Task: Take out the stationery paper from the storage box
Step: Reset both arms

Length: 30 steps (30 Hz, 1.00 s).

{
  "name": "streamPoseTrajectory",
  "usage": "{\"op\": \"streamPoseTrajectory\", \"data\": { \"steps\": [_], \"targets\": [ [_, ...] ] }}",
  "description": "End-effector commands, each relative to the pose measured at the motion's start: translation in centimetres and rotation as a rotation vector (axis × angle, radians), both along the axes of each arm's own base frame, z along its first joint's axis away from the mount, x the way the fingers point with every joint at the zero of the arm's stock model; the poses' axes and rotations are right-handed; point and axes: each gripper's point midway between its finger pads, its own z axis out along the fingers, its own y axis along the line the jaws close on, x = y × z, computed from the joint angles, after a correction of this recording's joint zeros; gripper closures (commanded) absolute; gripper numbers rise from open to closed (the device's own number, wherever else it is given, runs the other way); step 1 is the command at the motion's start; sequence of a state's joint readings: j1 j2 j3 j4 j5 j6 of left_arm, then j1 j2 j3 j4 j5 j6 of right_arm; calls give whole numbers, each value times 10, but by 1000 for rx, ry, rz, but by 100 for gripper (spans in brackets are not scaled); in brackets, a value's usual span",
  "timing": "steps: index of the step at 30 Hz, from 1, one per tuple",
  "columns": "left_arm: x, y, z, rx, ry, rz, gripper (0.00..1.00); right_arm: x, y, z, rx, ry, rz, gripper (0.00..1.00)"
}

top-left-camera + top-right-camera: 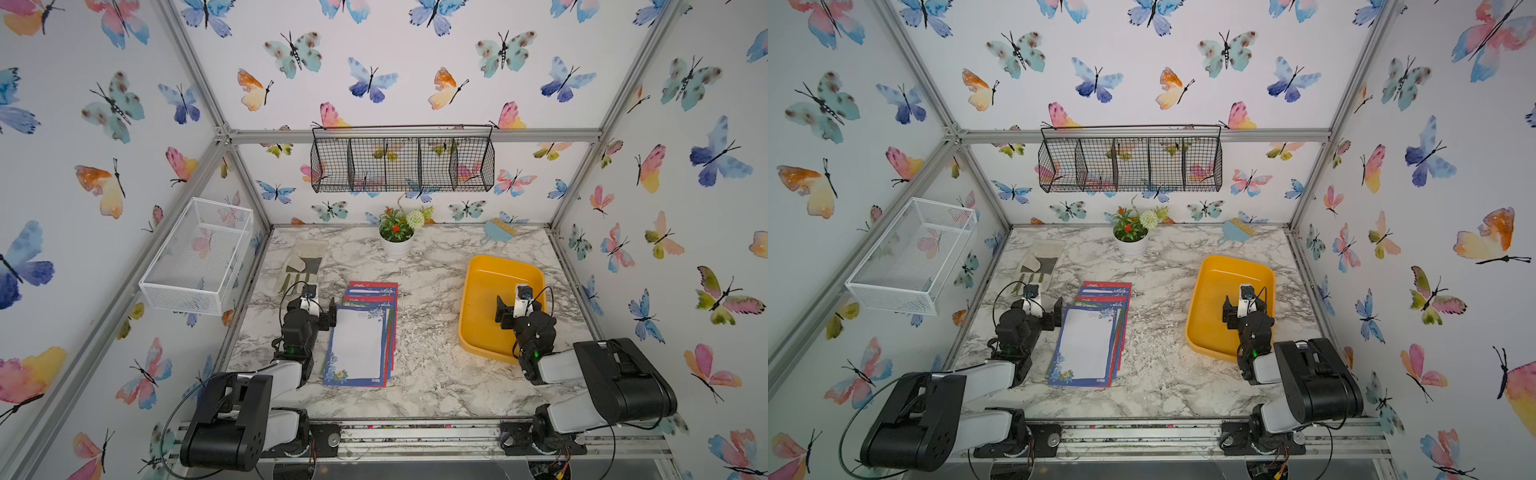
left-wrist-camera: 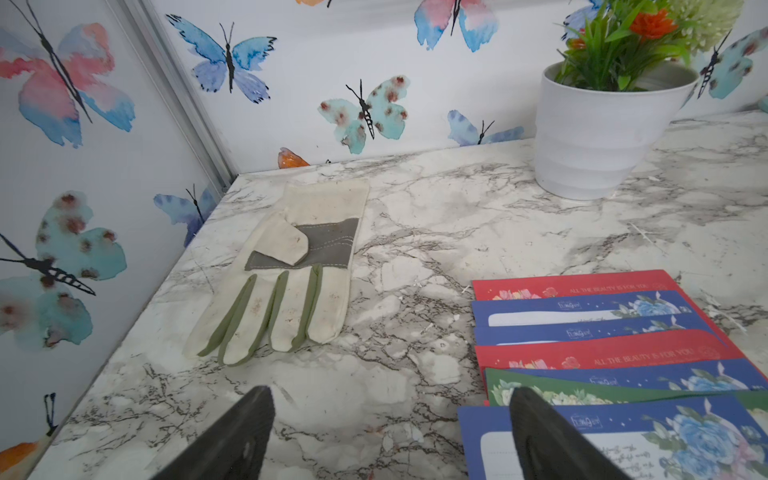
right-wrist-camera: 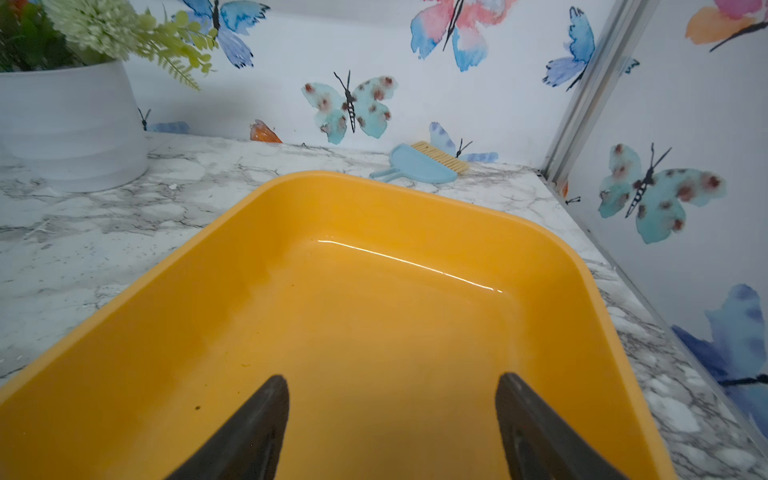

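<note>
Left claw (image 2: 390, 392), jaws wide, beside edge of stationery paper (image 2: 602, 357).

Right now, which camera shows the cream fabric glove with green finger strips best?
The left wrist view: the cream fabric glove with green finger strips lies whole and close on the marble table, stitching visible. Both top views show the glove small and far. The right wrist view misses it.

We log the stationery paper (image 1: 1088, 345) fanned in a stack on the marble worktop (image 1: 1163, 374), well apart from the yellow storage box (image 1: 1217, 282). The left gripper (image 1: 1037, 302) sits just beside the stack's far left corner. The right gripper (image 1: 1245, 304) hangs over the box, jaws apart.
</note>
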State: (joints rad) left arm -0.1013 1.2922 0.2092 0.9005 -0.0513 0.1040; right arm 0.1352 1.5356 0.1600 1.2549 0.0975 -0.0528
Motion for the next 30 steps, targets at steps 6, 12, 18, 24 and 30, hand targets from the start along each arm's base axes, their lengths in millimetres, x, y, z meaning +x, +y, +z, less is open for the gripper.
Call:
{"op": "streamPoseTrajectory", "data": {
  "steps": [6, 12, 18, 24, 30],
  "targets": [
    [2, 4, 8, -75, -109, -23, 2, 21, -17, 7, 53, -18, -79, 16],
    [11, 29, 1, -96, -49, 131, 2, 23, -25, 5, 65, 1, -125, 2],
    [11, 28, 1, -96, -50, 129, 2, 23, -25, 5, 58, 4, -127, 2],
    [11, 28, 2, -95, -52, 129, 2, 23, -25, 5, 58, 3, -126, 2],
    [11, 28, 2, -95, -53, 129, 2, 23, -25, 5, 58, 2, -125, 2]
  ]
}}
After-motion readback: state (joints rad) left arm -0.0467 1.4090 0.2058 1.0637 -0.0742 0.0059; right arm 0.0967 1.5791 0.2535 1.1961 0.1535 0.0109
